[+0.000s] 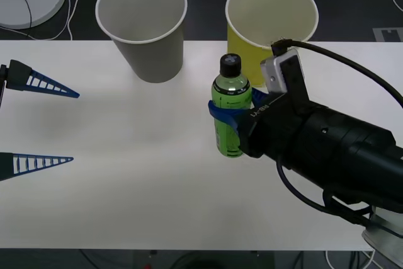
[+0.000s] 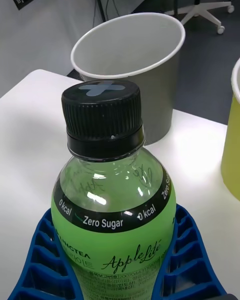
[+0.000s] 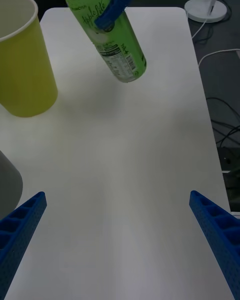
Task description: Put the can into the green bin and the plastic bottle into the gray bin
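right hand (image 1: 236, 113) grips bottle (image 1: 230, 106), lifted just before green cup (image 1: 271, 20) | left hand (image 1: 38, 121) open, idle | gray cup (image 1: 142, 23) empty, bottle undelivered

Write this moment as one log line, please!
right tool: shut on small clear plastic bottle, lifted off white table | left tool: open, idle | gray paper cup, yellow-green paper cup: upright

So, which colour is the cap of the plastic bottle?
Black, with a gray cross on top; the plastic bottle shows this best in the right wrist view.
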Available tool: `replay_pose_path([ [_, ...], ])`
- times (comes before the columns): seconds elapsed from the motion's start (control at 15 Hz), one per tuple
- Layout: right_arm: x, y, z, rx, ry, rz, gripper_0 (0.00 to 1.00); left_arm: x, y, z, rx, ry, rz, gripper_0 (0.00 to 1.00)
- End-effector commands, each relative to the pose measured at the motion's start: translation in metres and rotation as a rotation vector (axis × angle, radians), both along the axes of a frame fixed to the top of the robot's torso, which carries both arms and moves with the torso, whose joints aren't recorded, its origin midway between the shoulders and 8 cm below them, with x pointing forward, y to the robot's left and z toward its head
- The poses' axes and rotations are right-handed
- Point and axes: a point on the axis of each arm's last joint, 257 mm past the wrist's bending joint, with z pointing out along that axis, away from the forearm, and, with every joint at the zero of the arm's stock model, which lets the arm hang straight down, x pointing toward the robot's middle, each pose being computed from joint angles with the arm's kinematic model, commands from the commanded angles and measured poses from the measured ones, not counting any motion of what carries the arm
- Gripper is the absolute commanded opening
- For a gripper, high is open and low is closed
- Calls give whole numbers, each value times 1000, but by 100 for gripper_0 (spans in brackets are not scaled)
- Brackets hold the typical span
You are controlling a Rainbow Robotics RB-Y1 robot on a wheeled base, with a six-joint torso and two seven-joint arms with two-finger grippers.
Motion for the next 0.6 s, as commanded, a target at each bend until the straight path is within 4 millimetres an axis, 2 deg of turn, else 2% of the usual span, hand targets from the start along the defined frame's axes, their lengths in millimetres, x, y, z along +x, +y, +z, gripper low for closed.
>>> replay_pose_path([
  [0.07,0,13,14,24,-9,26,0,0,0,0,0,0,0,100],
  [0.4,-2,38,43,61,-37,85,0,0,0,0,0,0,0,100],
  [0.6,0,47,54,43,-34,84,0,0,0,0,0,0,0,100],
])
